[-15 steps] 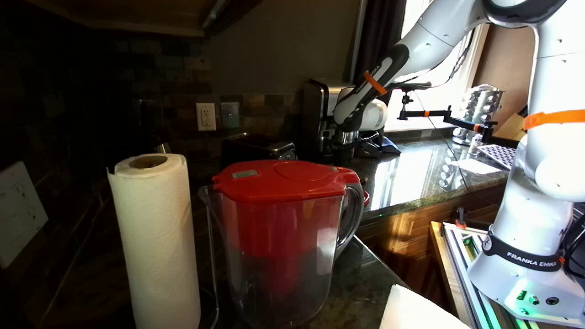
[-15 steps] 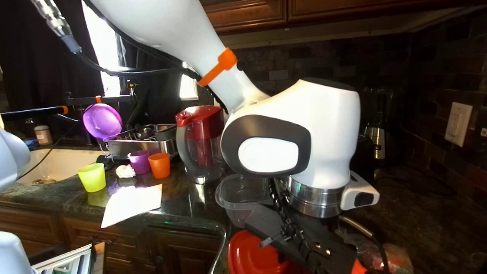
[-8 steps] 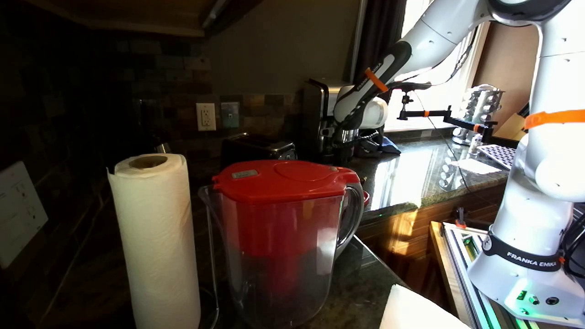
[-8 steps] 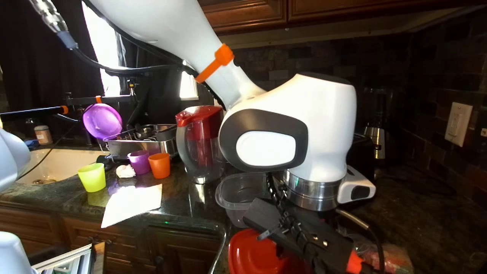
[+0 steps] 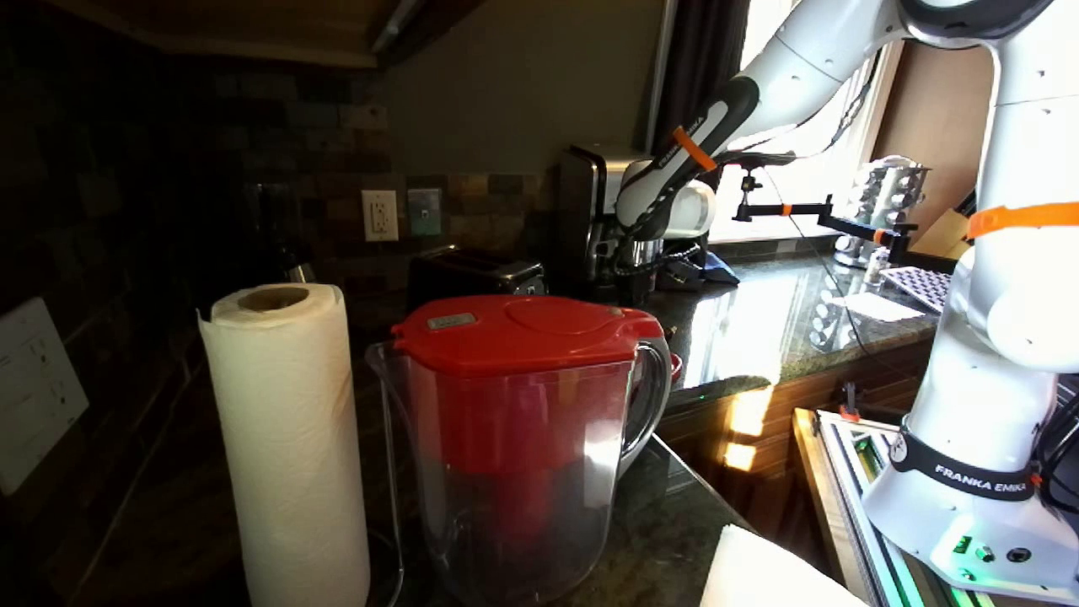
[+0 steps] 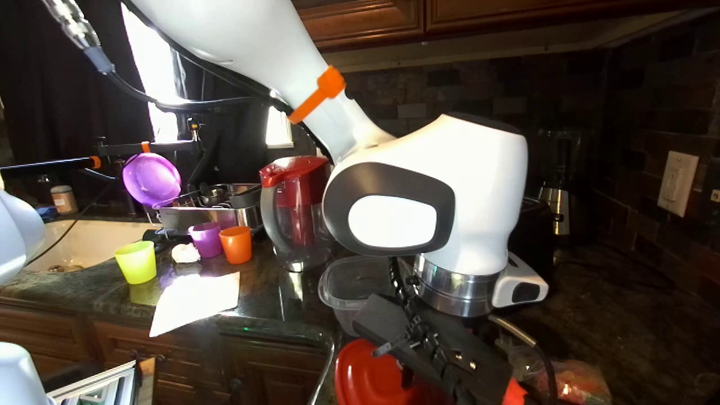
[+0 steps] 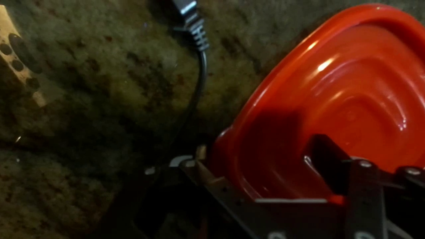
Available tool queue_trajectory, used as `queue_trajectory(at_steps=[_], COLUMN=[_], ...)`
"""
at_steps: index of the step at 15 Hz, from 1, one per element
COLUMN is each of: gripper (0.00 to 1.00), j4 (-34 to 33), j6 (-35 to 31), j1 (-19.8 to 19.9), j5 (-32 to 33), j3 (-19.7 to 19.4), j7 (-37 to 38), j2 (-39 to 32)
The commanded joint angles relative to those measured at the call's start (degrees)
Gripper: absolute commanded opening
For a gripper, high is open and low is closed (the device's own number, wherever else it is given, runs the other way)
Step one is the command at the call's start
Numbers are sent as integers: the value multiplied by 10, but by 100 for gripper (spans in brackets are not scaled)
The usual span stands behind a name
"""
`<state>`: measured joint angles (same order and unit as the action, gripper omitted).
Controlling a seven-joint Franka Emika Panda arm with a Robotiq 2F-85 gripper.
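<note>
A shallow red plastic dish or lid (image 7: 348, 109) with a raised rim fills the right of the wrist view. In an exterior view the red dish (image 6: 371, 374) lies on the dark counter, partly hidden by the hand. My gripper (image 7: 261, 153) is open, with a wide gap between its fingers. The left finger (image 7: 201, 156) is outside the dish's rim, close beside it; contact cannot be told. The right finger (image 7: 327, 162) hangs over the inside of the dish. The rim's near corner lies between them, and the gripper's base hides the dish's lower part.
A clear container (image 6: 360, 281) stands behind the hand, near the red-lidded pitcher (image 6: 295, 208). Green (image 6: 136, 262), purple (image 6: 206, 239) and orange (image 6: 236, 244) cups stand farther left. A black cable (image 7: 202, 66) crosses the counter. A paper towel roll (image 5: 287, 438) stands upright.
Compared with a second ago, the wrist sits slightly higher and further left in an exterior view; over the last half second it dipped a little. The red dish seems shifted a hair left.
</note>
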<state>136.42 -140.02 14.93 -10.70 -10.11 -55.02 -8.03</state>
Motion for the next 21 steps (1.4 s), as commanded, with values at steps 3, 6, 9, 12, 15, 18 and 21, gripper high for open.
queue_trajectory(at_steps=[3,6,9,12,15,18,21], gripper=[35,17,3,6,6,6,6], j4=[0,-3,-5,-8,-13,-24,-33], j6=[-1,-2,-1,5,25,59,88], j1=[1,0,2,4,12,24,32], j5=[21,28,30,27,12,-5,-13], j3=[-3,-3,-4,-5,-6,-11,-20], j7=[17,21,22,19,-2,-36,-72], j2=[3,4,3,3,14,26,38])
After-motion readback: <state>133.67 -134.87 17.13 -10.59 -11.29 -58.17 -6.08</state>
